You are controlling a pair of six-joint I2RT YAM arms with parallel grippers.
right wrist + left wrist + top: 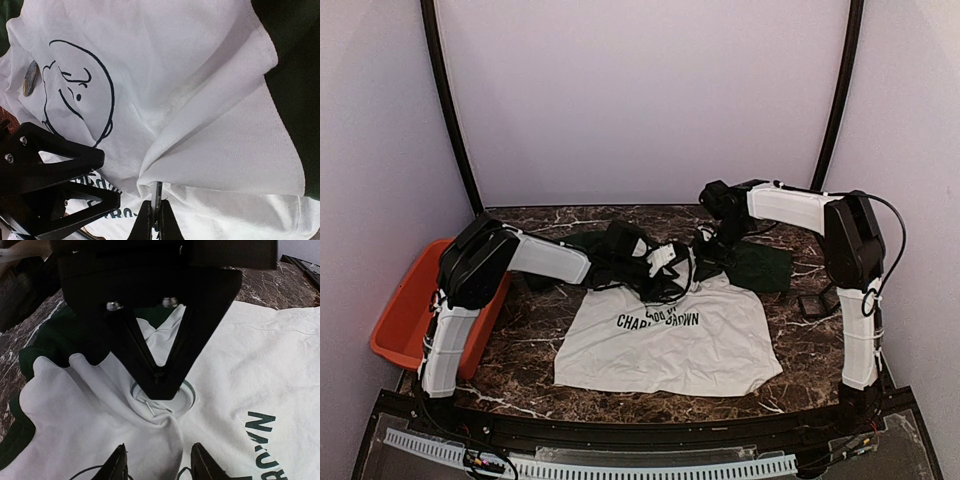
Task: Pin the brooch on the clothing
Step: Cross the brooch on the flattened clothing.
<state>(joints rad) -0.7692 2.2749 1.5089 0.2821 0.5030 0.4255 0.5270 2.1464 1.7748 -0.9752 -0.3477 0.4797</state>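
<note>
The clothing [670, 345] is a white T-shirt with dark green sleeves, lying flat on the marble table, its upper part bunched between my two grippers. My right gripper [155, 204] is shut on the brooch [156, 190], seen edge-on and pressed into a fold of white cloth. From the left wrist view the brooch [184, 399] is a round white disc with a green rim, its metal pin [150, 407] lying against the fabric under the right gripper [160, 382]. My left gripper [159, 462] stands open just short of it, a ridge of shirt [240, 350] between its fingertips.
An orange bin [405, 305] sits at the table's left edge, behind the left arm. A dark green sleeve [760, 265] spreads toward the right arm, with a small black object [815, 303] beyond it. A small grey disc [30, 77] shows beside the cartoon head print [75, 95].
</note>
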